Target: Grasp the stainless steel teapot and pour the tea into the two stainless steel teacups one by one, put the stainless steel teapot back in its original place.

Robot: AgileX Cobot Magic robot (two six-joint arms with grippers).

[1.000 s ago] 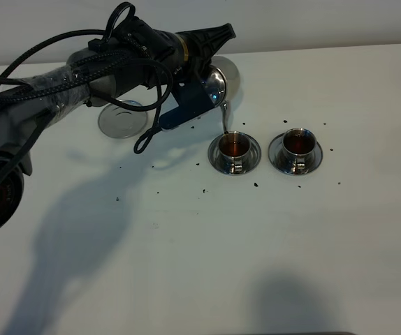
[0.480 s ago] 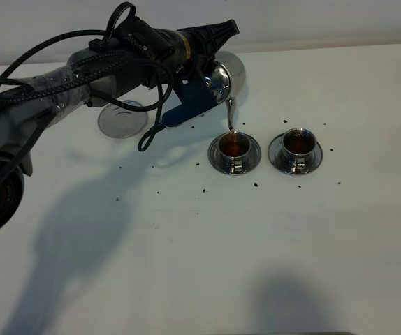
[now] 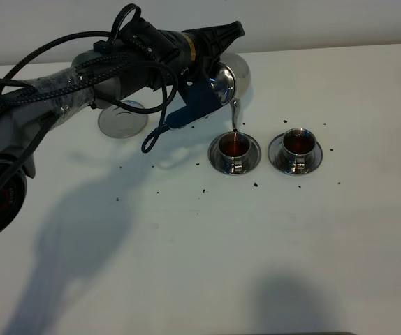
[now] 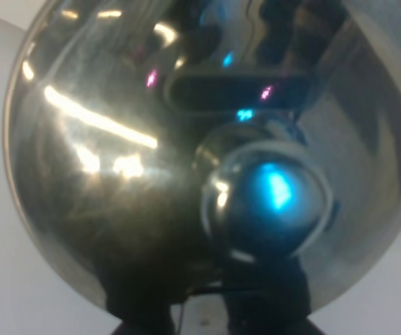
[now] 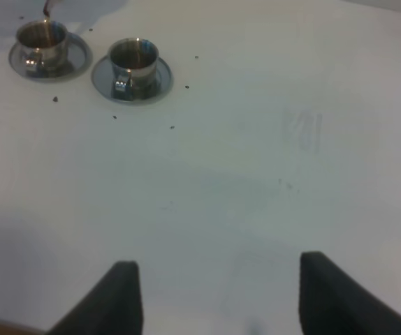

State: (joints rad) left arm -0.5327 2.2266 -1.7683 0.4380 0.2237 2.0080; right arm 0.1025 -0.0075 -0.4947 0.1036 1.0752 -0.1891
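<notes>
so the left hand (image 3: 211, 66) is clamped tight on the stainless steel teapot (image 3: 223, 80), holding it up in the air and tipped over, with the thin spout hanging right above the near cup (image 3: 234, 146). that cup has brown tea in it, and so does the other cup (image 3: 298, 143) just beside it, each sitting on its own saucer. from the left wrist view all you get is the shiny belly of the pot (image 4: 186, 160) filling the frame with the lid knob in the middle, so i can't see exactly where the fingers bite, my guess is the handle side

the empty saucer (image 3: 120, 120) where the pot belongs is sitting on the surface (image 3: 186, 265) off to the left, partly hidden under the arm. the right hand (image 5: 214, 293) is spread open with nothing in it, hovering high over bare surface well apart from the cups

handling wise: polished steel is stiff and won't dent, but it looks slippery as anything, and with tea sloshing inside the weight will shift as it tips back. i'd say the loop handle is the only sane place to hold it, the round belly would just squirt out. the lid looks loose-ish too so it might slide while tilted. there are dark specks scattered round the cups, tea leaves or drips, can't tell which
</notes>
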